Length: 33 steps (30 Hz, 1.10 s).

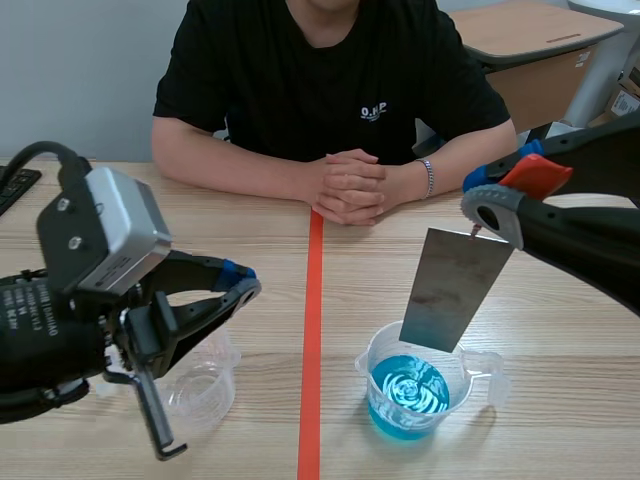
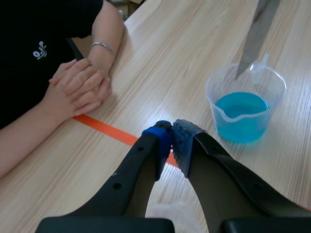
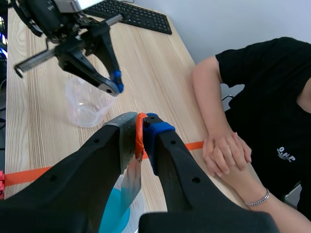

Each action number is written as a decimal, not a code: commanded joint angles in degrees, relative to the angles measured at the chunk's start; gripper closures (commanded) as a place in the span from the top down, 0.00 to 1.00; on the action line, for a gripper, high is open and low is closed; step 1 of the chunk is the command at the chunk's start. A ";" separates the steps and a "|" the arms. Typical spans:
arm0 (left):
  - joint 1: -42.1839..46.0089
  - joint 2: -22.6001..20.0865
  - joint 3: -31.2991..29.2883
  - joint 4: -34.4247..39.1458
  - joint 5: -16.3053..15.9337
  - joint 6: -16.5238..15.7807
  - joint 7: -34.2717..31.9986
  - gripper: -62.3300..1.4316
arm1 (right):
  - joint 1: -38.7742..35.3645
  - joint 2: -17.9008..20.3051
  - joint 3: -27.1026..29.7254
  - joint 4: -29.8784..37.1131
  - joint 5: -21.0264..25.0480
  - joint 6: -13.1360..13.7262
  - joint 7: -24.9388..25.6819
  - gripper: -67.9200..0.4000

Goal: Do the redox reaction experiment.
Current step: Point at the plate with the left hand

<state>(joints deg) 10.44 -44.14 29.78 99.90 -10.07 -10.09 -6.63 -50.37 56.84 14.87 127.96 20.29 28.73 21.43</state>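
I am logging one clear beaker (image 1: pixel 371 375) holding blue liquid (image 1: pixel 408 392), my right gripper (image 1: pixel 490 195) clamping the metal plate (image 1: pixel 455 290) tilted over its mouth, and my left gripper (image 1: pixel 245 282), fingers closed on nothing, hovering over an empty beaker (image 1: pixel 205 390).

You are in an office-like room: a keyboard (image 3: pixel 141 18) lies on the wooden table (image 1: pixel 250 220), and another desk (image 1: pixel 540 30) stands behind the person (image 1: pixel 320 70).

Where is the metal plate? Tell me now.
Scene view, right of the tape line: the plate hangs from the right tool, its lower edge just over the rim of the beaker of blue liquid.
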 commanded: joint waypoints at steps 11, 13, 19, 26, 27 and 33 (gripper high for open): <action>-8.63 8.94 8.28 -6.64 3.74 -2.75 3.23 0.10 | 0.68 0.28 0.00 0.44 0.94 -0.39 1.03 0.03; -9.73 10.08 9.60 -7.98 3.78 -3.02 3.52 0.10 | 0.68 0.28 0.00 0.44 0.94 -0.39 1.01 0.03; -12.28 13.14 12.24 -10.99 3.85 -3.63 3.54 0.10 | 0.68 0.28 0.00 0.44 0.94 -0.39 1.01 0.03; -13.75 16.13 13.62 -13.05 3.93 -5.05 3.69 0.10 | 0.68 0.28 0.00 0.44 0.94 -0.39 1.01 0.03; -13.97 16.48 13.90 -13.20 3.93 -5.53 3.74 0.10 | 0.68 0.28 0.00 0.44 0.94 -0.39 1.01 0.03; -14.75 18.64 14.86 -14.58 4.59 -6.19 4.63 0.10 | 0.68 0.28 0.00 0.44 0.94 -0.39 1.01 0.03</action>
<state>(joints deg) -3.73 -26.04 44.66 84.93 -5.32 -16.36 -1.50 -50.37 56.84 14.87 127.96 20.36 28.73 21.41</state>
